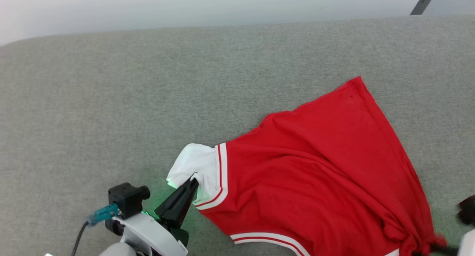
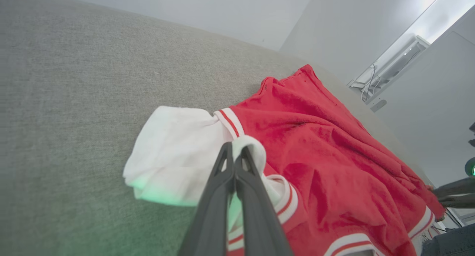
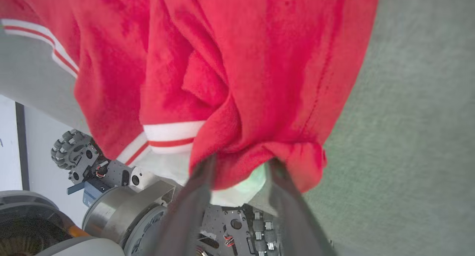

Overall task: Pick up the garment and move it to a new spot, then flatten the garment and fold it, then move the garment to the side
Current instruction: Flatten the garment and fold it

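Now, I see left gripper [image 2: 234, 152], jaws clamping the white sleeve [image 2: 174, 152] of the garment [image 1: 315, 167], right gripper [image 3: 242, 160], jaws spread wide, red hem [image 3: 297, 152] draped between them.

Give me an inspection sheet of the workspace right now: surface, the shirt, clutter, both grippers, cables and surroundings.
Surface: grey woven fabric, flat.
Job's things: the garment, red with a white sleeve, lies rumpled and is not yet flattened or folded.
Clutter: nothing seen.
Grippers: left gripper shut on the white sleeve; right gripper has its fingers apart, with the red hem draped over their tips.
Cables: dark cable with a teal plug at the left wrist, apart from the cloth.
Surroundings: pale wall behind; dark strut at the far right; the robot's wheeled base beneath the hanging hem.
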Motion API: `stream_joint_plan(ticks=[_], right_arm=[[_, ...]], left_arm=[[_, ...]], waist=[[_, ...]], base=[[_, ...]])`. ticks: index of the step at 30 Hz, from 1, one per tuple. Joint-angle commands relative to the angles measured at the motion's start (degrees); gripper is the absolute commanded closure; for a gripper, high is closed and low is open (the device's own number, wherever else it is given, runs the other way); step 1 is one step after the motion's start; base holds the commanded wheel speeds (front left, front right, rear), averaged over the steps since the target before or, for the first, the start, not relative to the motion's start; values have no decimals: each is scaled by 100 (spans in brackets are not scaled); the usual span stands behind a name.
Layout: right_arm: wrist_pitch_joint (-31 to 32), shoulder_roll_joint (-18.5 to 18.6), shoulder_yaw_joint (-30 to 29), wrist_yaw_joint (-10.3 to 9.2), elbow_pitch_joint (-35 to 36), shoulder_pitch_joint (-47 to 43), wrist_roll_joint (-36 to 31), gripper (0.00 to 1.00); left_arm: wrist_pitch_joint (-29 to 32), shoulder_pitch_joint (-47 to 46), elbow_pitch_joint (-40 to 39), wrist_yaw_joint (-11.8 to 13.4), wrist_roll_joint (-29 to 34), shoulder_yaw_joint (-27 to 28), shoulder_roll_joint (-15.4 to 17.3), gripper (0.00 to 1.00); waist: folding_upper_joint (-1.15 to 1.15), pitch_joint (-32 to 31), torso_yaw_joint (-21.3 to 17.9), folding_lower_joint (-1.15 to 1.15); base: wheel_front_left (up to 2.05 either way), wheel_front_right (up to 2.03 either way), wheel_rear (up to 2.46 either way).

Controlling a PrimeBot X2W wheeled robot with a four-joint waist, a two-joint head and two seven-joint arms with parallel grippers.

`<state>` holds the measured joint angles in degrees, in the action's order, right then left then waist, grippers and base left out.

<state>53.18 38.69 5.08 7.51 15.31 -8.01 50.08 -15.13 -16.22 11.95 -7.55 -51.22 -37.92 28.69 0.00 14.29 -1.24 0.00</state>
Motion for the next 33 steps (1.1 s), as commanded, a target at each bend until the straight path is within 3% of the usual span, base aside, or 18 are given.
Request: stream_joint_plan(ticks=[1,7,11,15,21,29,32,33], right_arm=[[-57,80,-165,-3,64,45,90,0],[-120,486,-836,-3,409,330,209,0],[-489,586,-912,-3,293,1187,-121,0],[-1198,449,-260,-3,-222,2408,-623,0],[-1803,403,1106,-4,-1666,3856,-1122,0],[-2167,490,2153,-4,-3032,4784,-1295,0],[-2168,553,2821,0,-3520,5012,-1161,0],[-2120,542,3045,1,-3573,4998,-1073,28]], left_arm=[[1,39,-13,16,70,11,-23,100],[1,-56,-73,16,102,-60,-75,100],[1,-144,-82,16,116,-111,-134,100],[1,-262,-83,16,133,-199,-205,100],[1,-531,-58,16,98,-358,-311,100],[1,-797,5,16,106,-535,-498,100],[1,-851,85,16,65,-572,-591,100],[1,-850,111,16,8,-588,-615,100]], waist=[[0,-8,54,0],[0,54,238,0],[0,128,358,0],[0,265,498,0],[0,565,824,0],[0,950,1180,0],[0,1012,1262,0],[0,1011,1270,0]], base=[[0,0,0],[0,0,0],[0,0,0],[0,0,0],[0,0,0],[0,0,0],[0,0,0],[0,0,0]])
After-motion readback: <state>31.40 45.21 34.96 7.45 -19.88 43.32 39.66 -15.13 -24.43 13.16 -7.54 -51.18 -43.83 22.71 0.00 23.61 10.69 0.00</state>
